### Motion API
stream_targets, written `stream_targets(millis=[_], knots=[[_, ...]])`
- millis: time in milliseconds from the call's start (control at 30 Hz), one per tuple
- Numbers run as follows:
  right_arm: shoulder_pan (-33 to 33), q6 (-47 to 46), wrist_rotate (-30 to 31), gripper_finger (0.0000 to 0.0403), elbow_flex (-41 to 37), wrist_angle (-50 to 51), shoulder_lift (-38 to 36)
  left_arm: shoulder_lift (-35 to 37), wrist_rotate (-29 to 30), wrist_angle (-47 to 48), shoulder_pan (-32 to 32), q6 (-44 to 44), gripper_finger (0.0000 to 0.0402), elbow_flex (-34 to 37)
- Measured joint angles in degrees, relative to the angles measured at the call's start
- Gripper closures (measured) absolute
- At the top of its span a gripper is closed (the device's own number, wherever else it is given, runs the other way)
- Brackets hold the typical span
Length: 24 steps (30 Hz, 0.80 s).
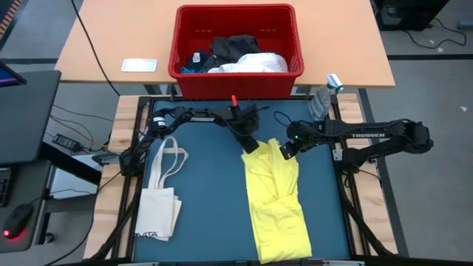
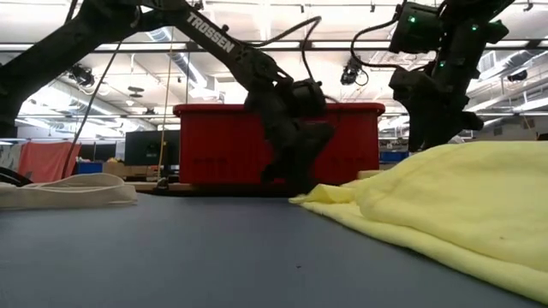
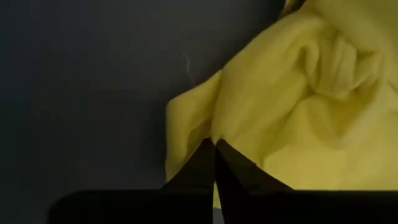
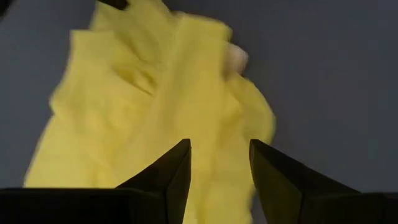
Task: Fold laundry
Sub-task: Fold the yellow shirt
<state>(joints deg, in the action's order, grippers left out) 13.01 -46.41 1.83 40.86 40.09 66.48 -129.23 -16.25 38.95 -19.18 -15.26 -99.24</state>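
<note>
Both arms are black, built of tube-like links with thick joints, and each carries the white word "TROSSEN" on one link. Black cables run in loops along the left arm (image 1: 199,116) and the right arm (image 1: 369,137); the left one has a small red part near its wrist, and the right one shows small green lights. Each hand ends in two dark, flat, wedge-shaped fingers (image 4: 168,174).
</note>
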Motion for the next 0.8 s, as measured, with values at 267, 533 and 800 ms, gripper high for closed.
stream_targets(millis=[267,533,800], knots=[[0.02,5.97,-5.40,0.0234,0.00,-7.10,2.41,3.01,1.46,15.40,1.44,0.53,0.0399,0.26],[0.26,10.65,-6.61,0.0234,0.00,-19.99,11.01,10.82,7.04,16.52,0.87,-2.07,0.0383,0.13],[2.41,13.22,-9.47,0.0234,-0.04,-26.46,20.80,15.19,12.20,18.81,1.10,-2.31,0.0312,2.22]])
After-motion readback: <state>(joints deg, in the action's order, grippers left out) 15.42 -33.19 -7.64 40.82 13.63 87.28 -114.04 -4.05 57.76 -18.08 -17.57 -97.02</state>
